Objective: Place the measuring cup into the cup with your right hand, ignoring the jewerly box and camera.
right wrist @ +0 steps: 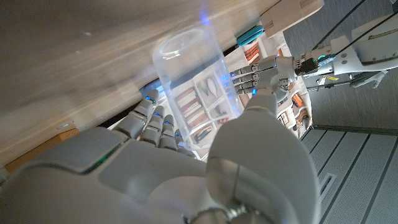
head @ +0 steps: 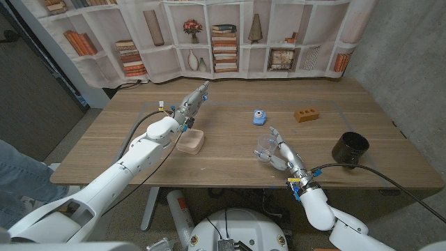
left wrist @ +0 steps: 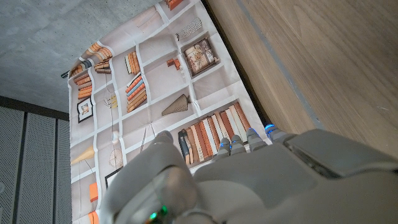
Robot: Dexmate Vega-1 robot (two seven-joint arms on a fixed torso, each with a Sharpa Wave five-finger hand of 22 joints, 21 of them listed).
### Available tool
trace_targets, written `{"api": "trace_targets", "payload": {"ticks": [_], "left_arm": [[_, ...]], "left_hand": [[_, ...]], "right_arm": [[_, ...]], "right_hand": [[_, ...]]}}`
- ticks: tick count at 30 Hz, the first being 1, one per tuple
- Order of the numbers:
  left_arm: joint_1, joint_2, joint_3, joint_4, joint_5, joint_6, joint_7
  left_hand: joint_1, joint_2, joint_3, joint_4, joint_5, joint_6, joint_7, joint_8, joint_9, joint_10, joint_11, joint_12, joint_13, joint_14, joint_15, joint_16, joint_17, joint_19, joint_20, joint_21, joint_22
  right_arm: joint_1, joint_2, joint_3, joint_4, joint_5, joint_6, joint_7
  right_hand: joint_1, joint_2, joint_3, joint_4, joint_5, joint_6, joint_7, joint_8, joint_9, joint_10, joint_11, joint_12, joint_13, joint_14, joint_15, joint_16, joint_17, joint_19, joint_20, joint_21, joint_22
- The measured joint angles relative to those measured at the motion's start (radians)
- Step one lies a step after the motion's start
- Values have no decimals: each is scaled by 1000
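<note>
Clear measuring cup (head: 265, 148): held in right hand (head: 280, 155), near bench (head: 230, 150) front edge. Black cup (head: 350, 146): well apart, rightward. Advice: carry upright, centre above the rim, lower gently. Left hand (head: 191, 103): empty, fingers extended. Wooden bench; bookshelf-print curtain (head: 230, 35) behind.
</note>
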Motion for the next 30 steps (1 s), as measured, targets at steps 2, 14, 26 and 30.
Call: {"api": "trace_targets", "payload": {"ticks": [2, 14, 26, 30], "left_arm": [[1, 1, 0, -3, 0, 1, 0], [-7, -6, 1, 14, -1, 1, -4], [-21, -16, 3, 47, -4, -13, -19], [-28, -21, 5, 60, -5, -15, -24]], "left_hand": [[0, 0, 0, 0, 0, 0, 0, 0, 0, 0, 0, 0, 0, 0, 0, 0, 0, 0, 0, 0, 0], [0, 0, -3, -3, 0, 0, 0, 0, 0, 0, 0, 0, 0, 0, 0, 0, 0, 0, 0, 0, 0], [0, 0, -3, -3, 0, 0, 0, 0, 0, 0, 0, 0, 0, 0, 0, 0, 0, -1, 8, 0, 0], [0, 0, -6, 0, 0, 4, -4, 0, 0, 0, 0, 0, 0, 0, 0, 0, 0, -2, 9, 0, 0]], "right_arm": [[2, 4, -2, 3, 3, -7, -6], [10, 27, -4, 20, 4, -8, -48], [12, 50, -4, 28, -2, -14, -92], [12, 54, -3, 29, -2, -16, -101]], "right_hand": [[5, 5, 0, 0, 4, 7, -7, 0, 0, 21, -2, 7, 2, 24, -8, 7, 0, 18, -4, 6, 0], [53, 44, 0, 0, 26, 124, -69, 19, 0, 287, -72, 109, 24, 209, -47, 48, 22, 139, -7, 48, 18], [87, 61, 4, -5, 34, 186, -89, 29, 0, 405, -102, 155, 39, 258, -50, 56, 28, 149, 4, 48, 23], [92, 66, 4, -5, 34, 193, -96, 33, 0, 413, -102, 159, 39, 262, -51, 56, 28, 153, 0, 48, 23]]}}
